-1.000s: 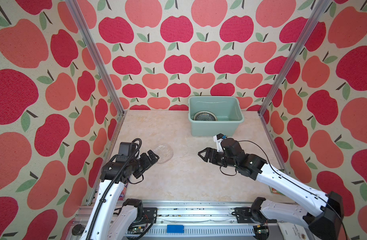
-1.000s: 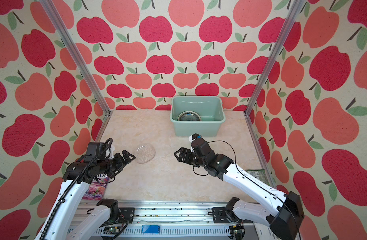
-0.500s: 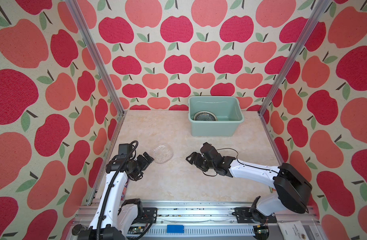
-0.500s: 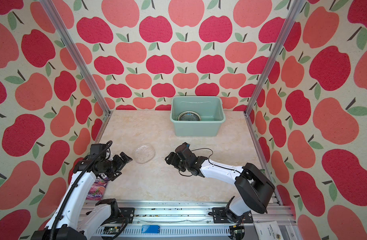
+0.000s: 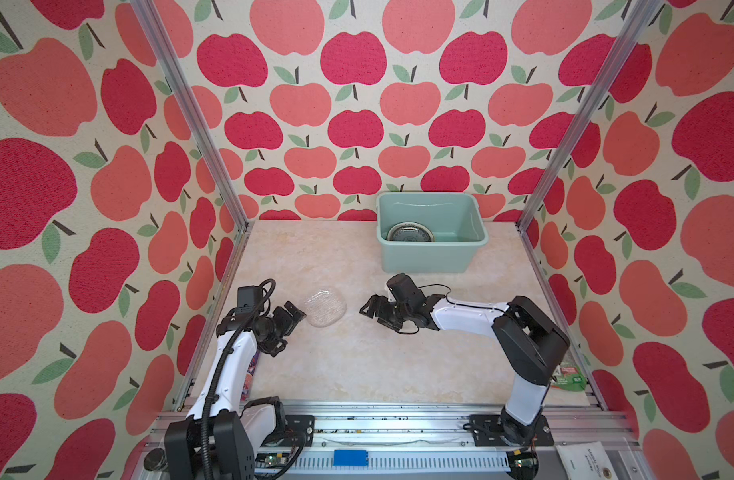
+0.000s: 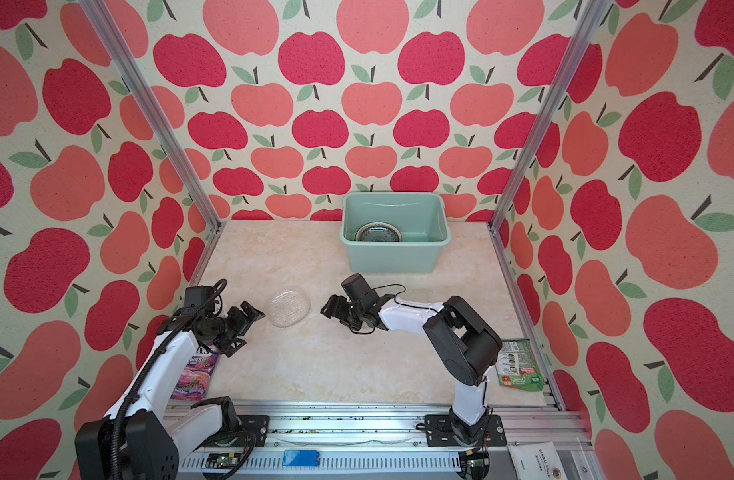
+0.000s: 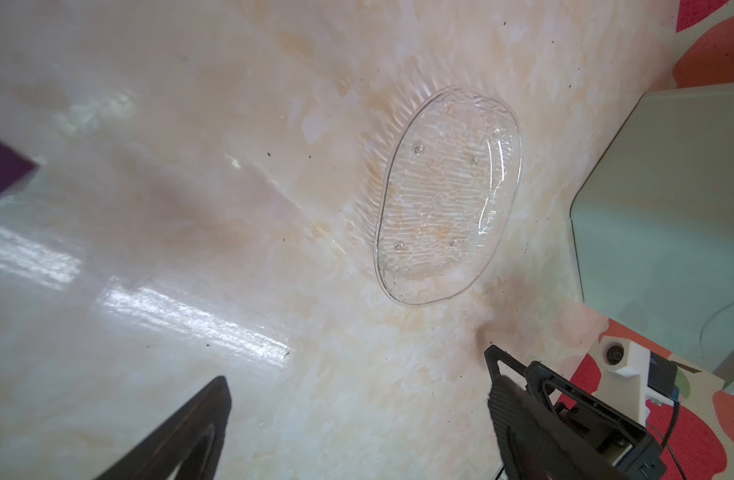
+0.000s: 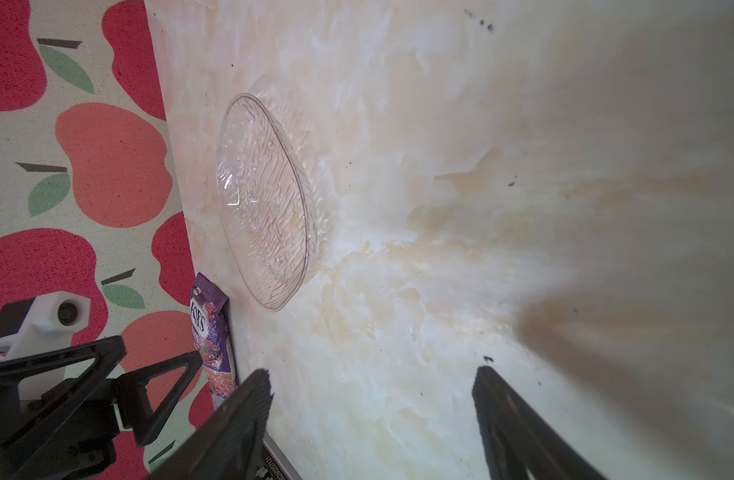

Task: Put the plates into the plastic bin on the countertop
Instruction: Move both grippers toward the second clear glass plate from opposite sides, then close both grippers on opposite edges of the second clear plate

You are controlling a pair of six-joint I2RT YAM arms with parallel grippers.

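The left jaws are standing wide apart and gripping nothing. They are pointing at the clear glass plate (image 5: 326,306) from just beside its left edge, without touching it. The right jaws are also gaping apart and empty, facing the same plate from its other side, a little farther off. The plate is lying flat on the beige marble-patterned worktop (image 5: 357,365) between the two arms, with its ribbed texture showing in both wrist views.

Toward the back wall, well apart from both arms, the mint-green plastic bin (image 5: 425,259) is sitting upright on the worktop. It is holding a dark-rimmed patterned plate (image 5: 410,233) in its left half.

A purple snack packet (image 6: 195,374) is lying at the worktop's left edge beneath the left arm. A green snack packet (image 6: 519,365) is lying at the right edge beside the right arm's elbow.
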